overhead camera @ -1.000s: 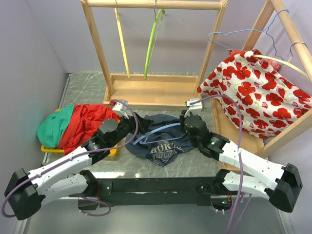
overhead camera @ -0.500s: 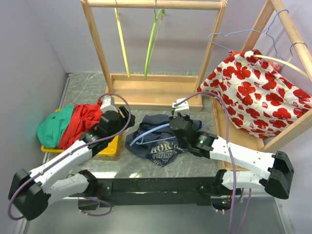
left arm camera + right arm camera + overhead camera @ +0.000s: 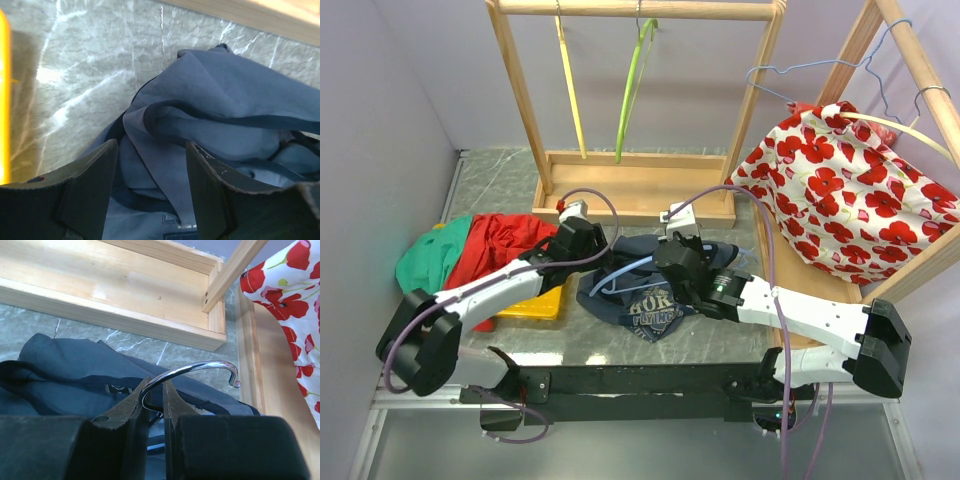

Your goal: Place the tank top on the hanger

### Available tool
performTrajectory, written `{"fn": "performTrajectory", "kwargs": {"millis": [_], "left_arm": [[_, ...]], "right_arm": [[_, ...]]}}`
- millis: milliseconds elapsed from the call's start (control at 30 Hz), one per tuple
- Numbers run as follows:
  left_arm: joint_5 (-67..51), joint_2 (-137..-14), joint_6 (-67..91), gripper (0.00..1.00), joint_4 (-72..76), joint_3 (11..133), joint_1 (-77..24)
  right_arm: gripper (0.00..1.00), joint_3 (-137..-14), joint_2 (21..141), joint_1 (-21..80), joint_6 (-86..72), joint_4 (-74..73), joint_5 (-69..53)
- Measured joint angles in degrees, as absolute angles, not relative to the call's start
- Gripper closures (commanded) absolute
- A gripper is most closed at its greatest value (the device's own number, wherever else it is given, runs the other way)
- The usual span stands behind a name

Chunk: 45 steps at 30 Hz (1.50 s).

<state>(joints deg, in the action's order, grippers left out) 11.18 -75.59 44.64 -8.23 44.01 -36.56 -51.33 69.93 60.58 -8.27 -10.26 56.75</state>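
Observation:
The navy tank top (image 3: 655, 300) lies crumpled on the marble table with its pale lettering facing up. The light blue hanger (image 3: 620, 272) lies partly inside it, one arm curving out on the left. My right gripper (image 3: 674, 264) sits over the top's upper middle; in the right wrist view it (image 3: 154, 390) is shut on the hanger's chrome hook (image 3: 200, 367). My left gripper (image 3: 596, 256) is at the top's left edge. In the left wrist view it (image 3: 151, 185) is open, with folds of navy tank top (image 3: 220, 125) lying between and beyond its fingers.
A wooden rack (image 3: 620, 185) stands behind, with a yellow hanger (image 3: 570, 90) and a lime green hanger (image 3: 632, 90). Red (image 3: 505, 245) and green (image 3: 430, 262) garments lie on a yellow tray (image 3: 535, 300) at left. A poppy-print cloth (image 3: 840, 190) drapes a rack at right.
My left gripper moved down at the tank top's left edge. My right gripper stayed over the tank top with the hanger hook.

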Motion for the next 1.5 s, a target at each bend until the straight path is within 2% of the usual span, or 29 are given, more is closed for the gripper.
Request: {"fn": "performTrajectory", "kwargs": {"millis": [133, 233, 333, 367, 433, 467, 567, 1167, 1500], "left_arm": [[10.17, -79.18, 44.62, 0.41, -6.33, 44.29, -36.47], [9.28, -82.02, 44.64, 0.46, -4.91, 45.04, -36.4], [8.62, -84.58, 44.69, 0.6, -3.53, 46.0, -36.29], [8.51, -85.08, 44.69, 0.7, -3.11, 46.04, -36.27], [8.36, -85.47, 44.97, 0.81, -2.74, 46.02, -36.21], [8.38, -85.47, 44.82, 0.9, -2.46, 46.02, -36.18], [8.4, -85.17, 44.8, 0.99, -1.41, 45.82, -35.92], [8.38, -69.89, 44.64, 0.99, -3.38, 38.22, -35.05], [8.43, -65.98, 44.18, 0.99, -5.43, 36.05, -35.07]], "right_arm": [[1.0, -51.44, 70.15, 60.62, -7.88, -10.28, 57.54], [1.0, -51.44, 70.46, 60.62, -7.73, -10.33, 57.74], [1.0, -51.44, 70.59, 60.62, -7.51, -10.31, 57.91], [1.0, -51.44, 70.65, 60.62, -7.46, -10.33, 58.02], [1.0, -51.48, 70.89, 60.62, -7.31, -10.33, 58.46], [1.0, -51.59, 71.13, 60.62, -7.14, -10.33, 58.83], [1.0, -52.42, 72.36, 60.55, -6.48, -10.35, 59.92], [1.0, -58.19, 79.85, 54.61, -4.8, -9.47, 61.84], [1.0, -60.12, 80.09, 51.51, -5.28, -9.63, 61.76]]}}
